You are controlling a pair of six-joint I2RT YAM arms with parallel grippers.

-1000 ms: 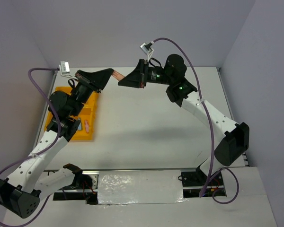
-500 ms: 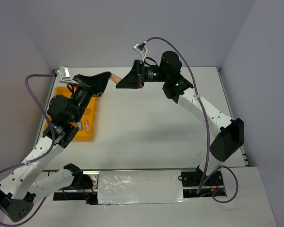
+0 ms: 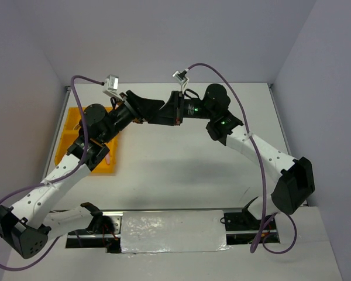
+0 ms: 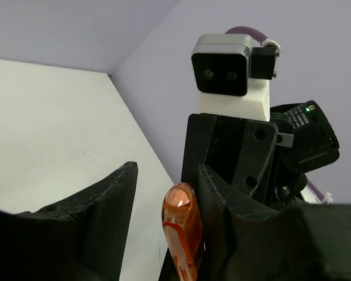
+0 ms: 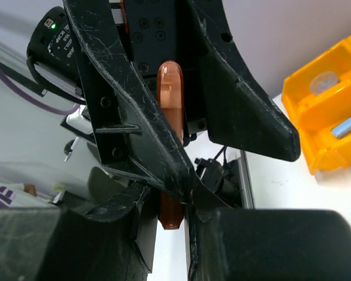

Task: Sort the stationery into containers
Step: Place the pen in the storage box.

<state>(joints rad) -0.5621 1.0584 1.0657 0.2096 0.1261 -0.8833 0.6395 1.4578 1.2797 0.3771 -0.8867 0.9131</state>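
An orange clip-like piece [image 4: 181, 228] is held in the air between my two grippers over the back of the table. My right gripper [image 5: 169, 202] is shut on its lower end [image 5: 169, 216]. My left gripper [image 4: 168, 170] is open around the same piece: the piece rests against one finger [image 4: 222, 199], with a gap on the other side. In the top view the left gripper [image 3: 149, 110] and the right gripper [image 3: 164, 114] overlap at the fingers. The yellow-orange tray [image 3: 70, 126] lies at the left, partly under my left arm.
A pink piece [image 3: 105, 157] lies in the tray's near compartment. The right wrist view shows the tray [image 5: 298, 93] with a bluish piece [image 5: 348, 123] and a pale round thing [image 5: 324, 82] in separate compartments. Walls close off the table's back and sides.
My left jaws have opened off the orange piece, while the right stays shut on it. The left arm has swung right, and the meeting point has come down towards the table.
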